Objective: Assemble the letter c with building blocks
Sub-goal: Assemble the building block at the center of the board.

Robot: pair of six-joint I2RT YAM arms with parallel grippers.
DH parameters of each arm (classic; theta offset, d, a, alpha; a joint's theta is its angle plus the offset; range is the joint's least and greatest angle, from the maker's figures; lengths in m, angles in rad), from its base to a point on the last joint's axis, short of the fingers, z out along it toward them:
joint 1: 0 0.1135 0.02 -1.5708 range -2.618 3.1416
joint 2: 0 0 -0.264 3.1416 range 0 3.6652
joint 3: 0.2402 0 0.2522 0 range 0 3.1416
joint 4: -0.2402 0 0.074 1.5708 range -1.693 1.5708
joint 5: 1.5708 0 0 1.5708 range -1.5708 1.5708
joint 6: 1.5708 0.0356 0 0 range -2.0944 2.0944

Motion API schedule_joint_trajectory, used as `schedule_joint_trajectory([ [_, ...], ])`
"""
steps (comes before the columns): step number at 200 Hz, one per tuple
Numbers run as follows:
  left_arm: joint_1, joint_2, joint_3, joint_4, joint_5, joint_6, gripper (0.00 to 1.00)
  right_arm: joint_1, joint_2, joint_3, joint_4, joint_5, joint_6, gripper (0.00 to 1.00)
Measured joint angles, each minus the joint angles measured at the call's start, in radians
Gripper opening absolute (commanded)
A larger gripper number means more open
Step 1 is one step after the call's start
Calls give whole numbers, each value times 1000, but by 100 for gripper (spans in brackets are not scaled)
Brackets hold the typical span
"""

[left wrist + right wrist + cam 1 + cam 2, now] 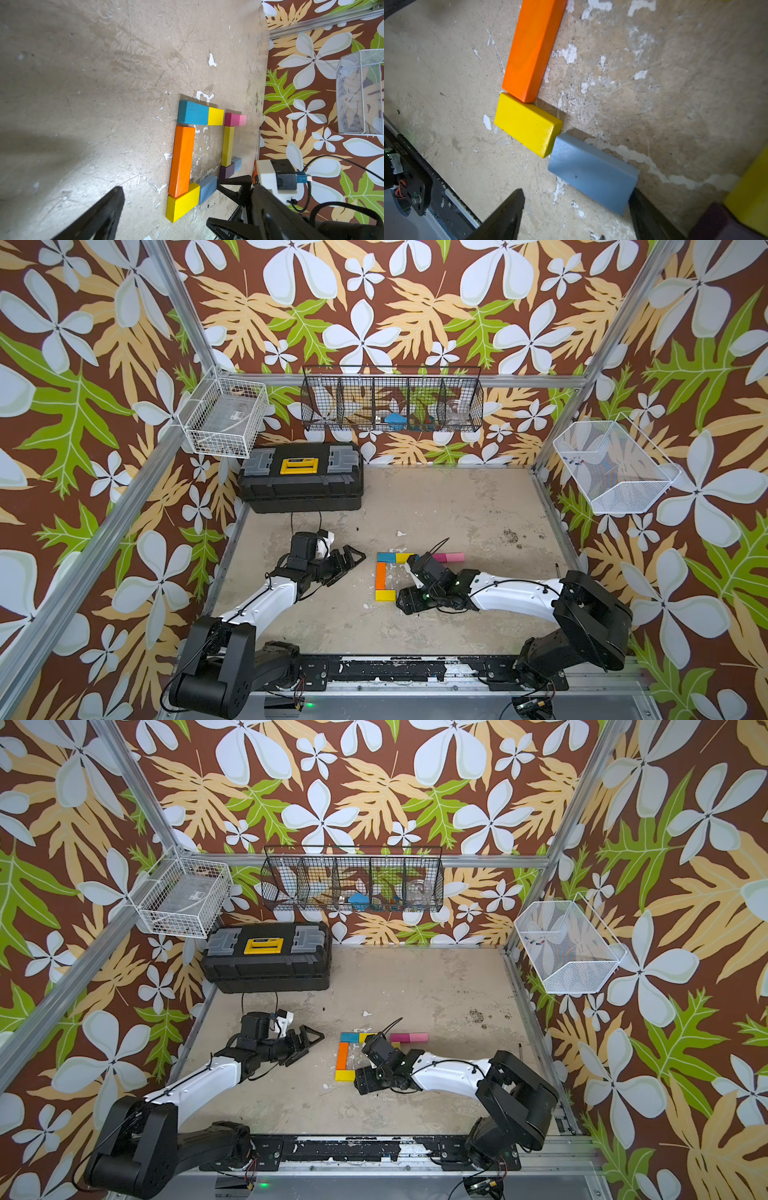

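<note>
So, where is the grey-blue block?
In the right wrist view, the grey-blue block lies against the right end of the near yellow block, by the open right gripper.

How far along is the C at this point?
Done: teal block, upper yellow block, orange block as spine, lower yellow block. In hand: open right gripper straddles the light blue block, lying skewed at the lower arm's end. Remaining: square it up.

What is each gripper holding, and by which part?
Nothing is gripped. The left gripper is open and empty. The right gripper is open by the light blue block; one finger seems to touch its end.
</note>
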Motion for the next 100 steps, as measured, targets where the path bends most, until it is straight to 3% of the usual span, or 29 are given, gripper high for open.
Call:
schedule_joint_trajectory([
  [100,0,-2,0,0,0,0,100,0,-22,-29,26,-23,19,80],
])
